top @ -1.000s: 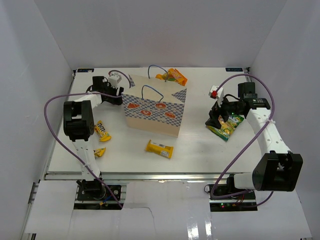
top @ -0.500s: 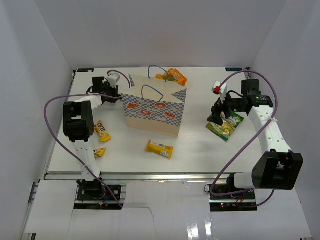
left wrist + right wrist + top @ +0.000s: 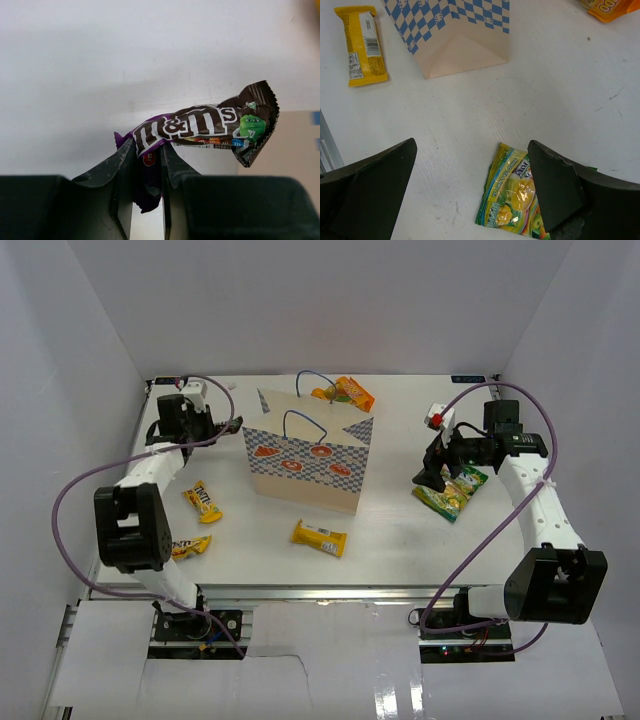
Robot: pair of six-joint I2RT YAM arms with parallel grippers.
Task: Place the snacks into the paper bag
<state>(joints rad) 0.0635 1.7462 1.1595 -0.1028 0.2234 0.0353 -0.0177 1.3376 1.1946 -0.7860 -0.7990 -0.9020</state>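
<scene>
White table boxed in by white walls on the left, far and right, so the edges are tight. The tan kraft paper bag with a blue-white checkered band stands upright mid-table, with open tabletop to its right and on its near side. The left gripper is by the far-left corner, near the bag's left side, arm stretched far out, fingers pinched on a brown M&M's packet with a purple end. The right gripper hangs over the right side, jaws spread wide, above a shiny green-yellow pouch lying flat. A yellow bar wrapper lies on the bag's near side.
</scene>
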